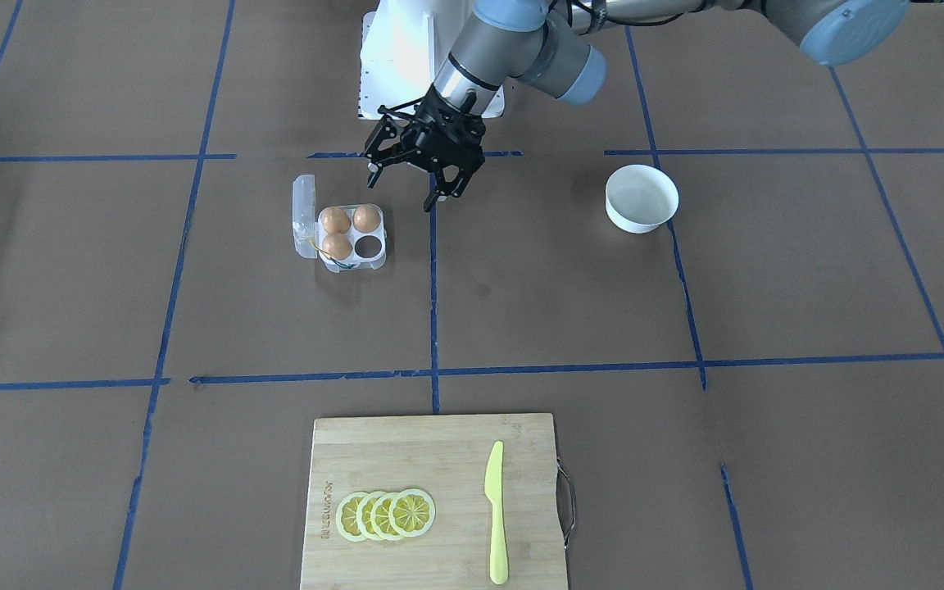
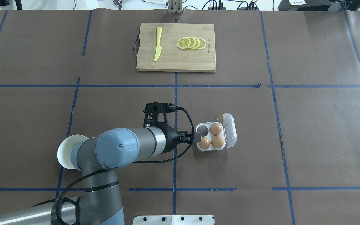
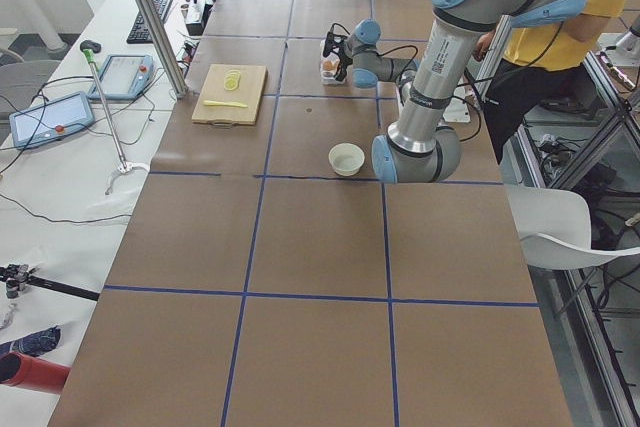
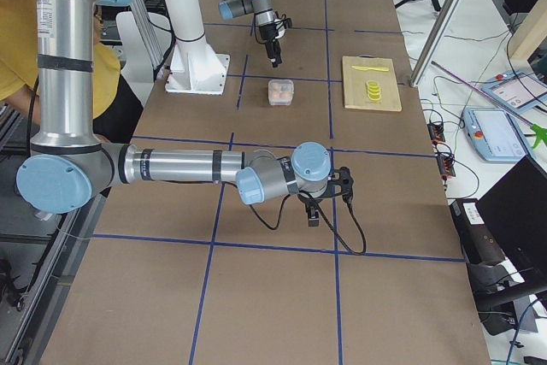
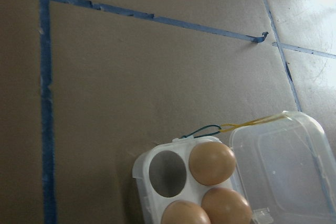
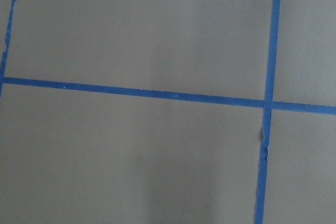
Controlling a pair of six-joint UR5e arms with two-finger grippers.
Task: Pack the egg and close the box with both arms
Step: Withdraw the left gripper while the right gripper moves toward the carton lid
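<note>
My left pincer [image 1: 403,187] hangs released and empty just beside the box [image 1: 355,262], which sits mid-desk nearer my own edge with three eggs [image 1: 335,220] seated and its lid [image 1: 302,215] open, so nudging that lid unbraced could skid or tip the light box.

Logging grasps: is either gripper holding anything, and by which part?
The left gripper is open and empty near the clear plastic egg carton; the right gripper is also open and empty.
</note>
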